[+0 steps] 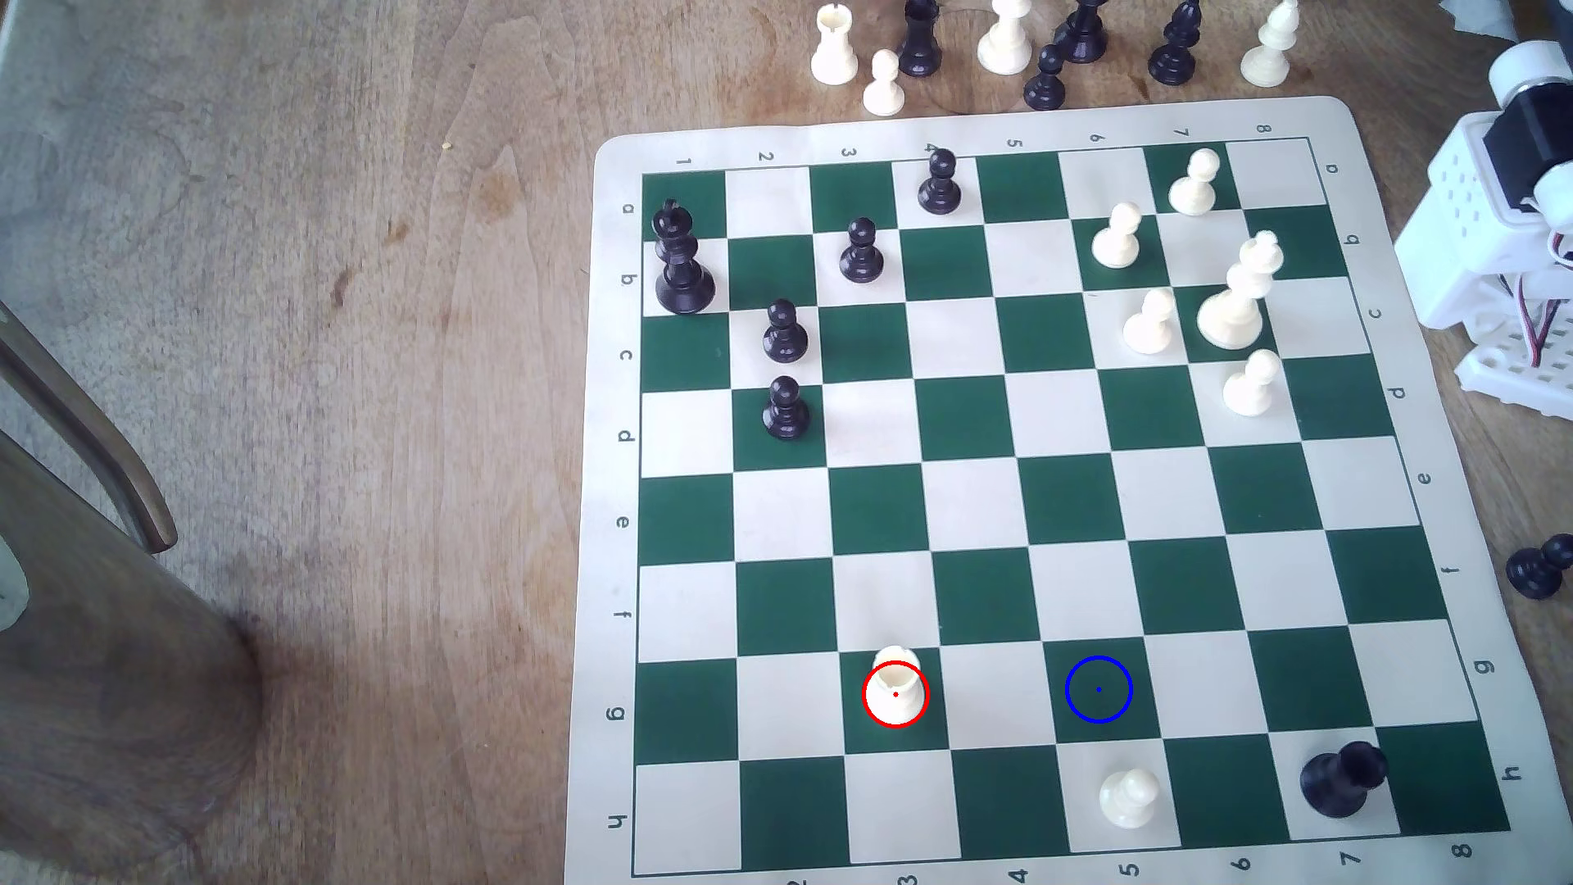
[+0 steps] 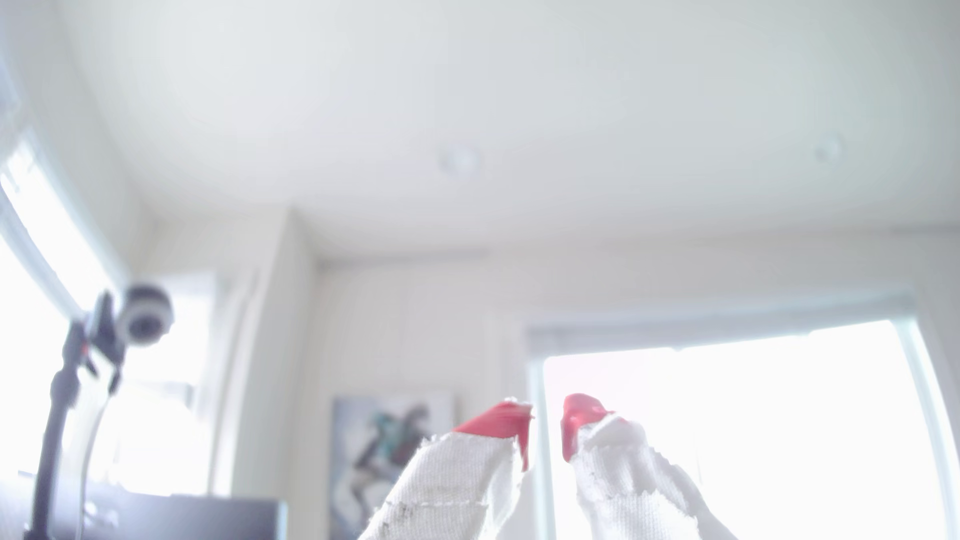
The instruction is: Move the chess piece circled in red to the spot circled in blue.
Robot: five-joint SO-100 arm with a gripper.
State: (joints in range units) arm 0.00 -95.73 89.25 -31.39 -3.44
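Short cream rook (image 1: 895, 686) ringed in red, standing upright on a dark green square in row g, column 3, near the bottom of the exterior view. Blue-ringed square (image 1: 1098, 689) in the same row, two columns toward the exterior view's right, bare, with one cream square between the two. Cream pawn (image 1: 1129, 797) just below the blue ring in row h. Black piece (image 1: 1343, 779) standing upright in the bottom right corner area of the board (image 1: 1404, 255).

Four black pawns and a tall black king (image 1: 681, 259) gathered toward the board's upper left in the exterior view. Four cream pawns and a tall cream king (image 1: 1241, 294) gathered toward the upper right. Spare pieces, black and cream, standing on the wooden worktop (image 1: 340, 340) beyond the board's far edge. One more black pawn (image 1: 1539, 566) off the board at the exterior view's right edge. White arm base (image 1: 1498, 247) at the upper right of the exterior view, well apart from the rook.

Fingers (image 2: 545, 431) wrapped in white cloth with red tips, aimed up at a bright ceiling and a window in the wrist view. Slightly parted, a narrow gap between the red tips, nothing held. Small camera on a stand (image 2: 140, 316) off to one side, blurred.
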